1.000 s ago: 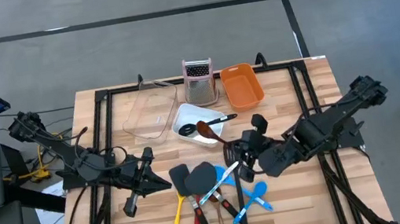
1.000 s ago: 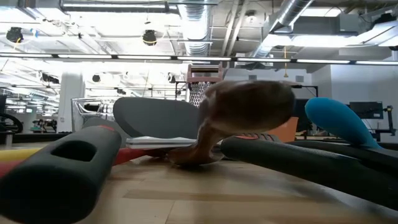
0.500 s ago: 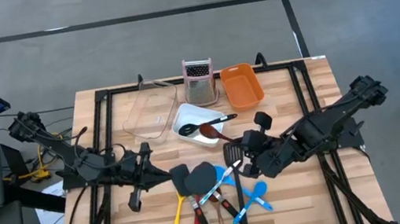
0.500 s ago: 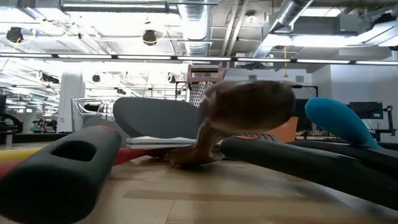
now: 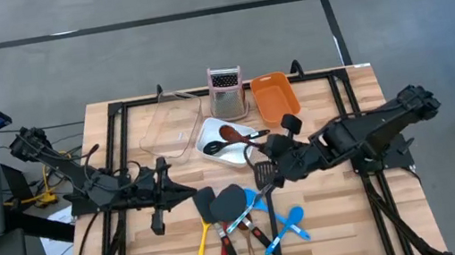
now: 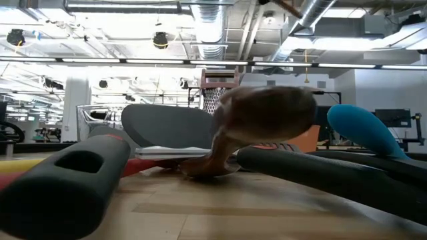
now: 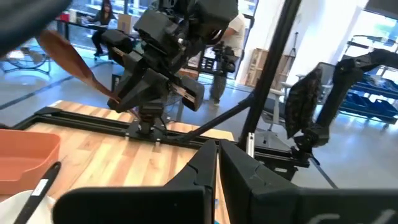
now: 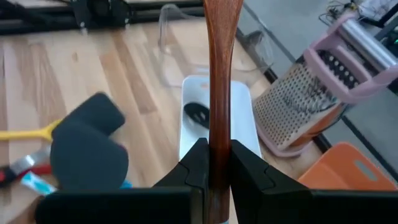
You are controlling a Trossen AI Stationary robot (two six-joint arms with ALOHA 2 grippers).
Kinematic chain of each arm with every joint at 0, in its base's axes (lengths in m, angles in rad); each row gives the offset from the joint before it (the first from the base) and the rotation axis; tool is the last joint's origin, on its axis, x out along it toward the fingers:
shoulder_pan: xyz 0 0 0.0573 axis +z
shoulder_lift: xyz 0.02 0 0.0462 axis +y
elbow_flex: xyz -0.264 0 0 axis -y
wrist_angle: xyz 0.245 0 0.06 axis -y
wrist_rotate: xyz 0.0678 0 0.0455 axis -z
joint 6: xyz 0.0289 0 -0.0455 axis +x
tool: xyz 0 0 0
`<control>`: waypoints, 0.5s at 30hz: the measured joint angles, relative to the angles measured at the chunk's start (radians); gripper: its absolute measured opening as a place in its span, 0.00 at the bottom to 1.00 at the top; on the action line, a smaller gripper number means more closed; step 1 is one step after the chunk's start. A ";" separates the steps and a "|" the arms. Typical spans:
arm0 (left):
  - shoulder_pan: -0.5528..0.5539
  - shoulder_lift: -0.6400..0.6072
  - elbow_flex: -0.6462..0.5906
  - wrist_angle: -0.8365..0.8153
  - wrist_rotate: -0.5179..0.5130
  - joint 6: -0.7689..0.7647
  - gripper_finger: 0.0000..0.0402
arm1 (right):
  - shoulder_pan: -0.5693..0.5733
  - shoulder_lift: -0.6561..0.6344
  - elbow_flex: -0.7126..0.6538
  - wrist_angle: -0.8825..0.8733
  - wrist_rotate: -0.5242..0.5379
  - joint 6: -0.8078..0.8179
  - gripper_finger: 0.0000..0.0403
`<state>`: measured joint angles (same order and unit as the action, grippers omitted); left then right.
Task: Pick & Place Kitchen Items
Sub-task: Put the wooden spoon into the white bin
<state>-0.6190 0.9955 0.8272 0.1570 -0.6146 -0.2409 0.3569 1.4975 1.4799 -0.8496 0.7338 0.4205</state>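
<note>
From above, the right gripper [image 5: 268,146] carries a wooden spoon [image 5: 233,133] over the white tub [image 5: 210,133], seemingly to drop it in, the left gripper [image 5: 163,194] idle and closed, while the right wrist view shows fingers clamped on its slim reddish-brown handle.

A brown wooden spoon [image 5: 233,133] hangs tilted over the white rectangular tub, its slim handle [image 8: 220,74] pinched in the right claw [image 5: 268,147], while a black ladle-like utensil [image 5: 228,144] lies inside that tub. On the table, close together near the front edge, lie two black spatulas [image 5: 219,207], a black slotted turner [image 5: 264,176], blue spoons [image 5: 290,221], and yellow-handled [image 5: 200,247] and red-handled [image 5: 224,251] tools.
</note>
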 joint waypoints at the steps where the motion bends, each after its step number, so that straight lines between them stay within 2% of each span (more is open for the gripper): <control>1: 0.008 0.000 0.000 0.000 -0.004 0.001 0.01 | -0.008 0.000 0.000 0.021 0.000 -0.020 0.08; 8: 0.109 0.000 0.000 0.001 -0.009 0.098 0.03 | -0.036 0.000 0.000 0.198 0.000 -0.128 0.08; 11: 0.170 0.000 0.000 0.002 0.006 0.138 0.08 | -0.037 0.000 0.000 0.268 0.000 -0.159 0.08; 15: 0.256 0.000 0.000 0.006 0.076 0.182 0.18 | -0.036 0.000 0.000 0.296 0.000 -0.162 0.08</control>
<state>-0.3633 0.9955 0.8272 0.1633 -0.5383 -0.0590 0.3206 1.4975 1.4799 -0.5533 0.7334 0.2584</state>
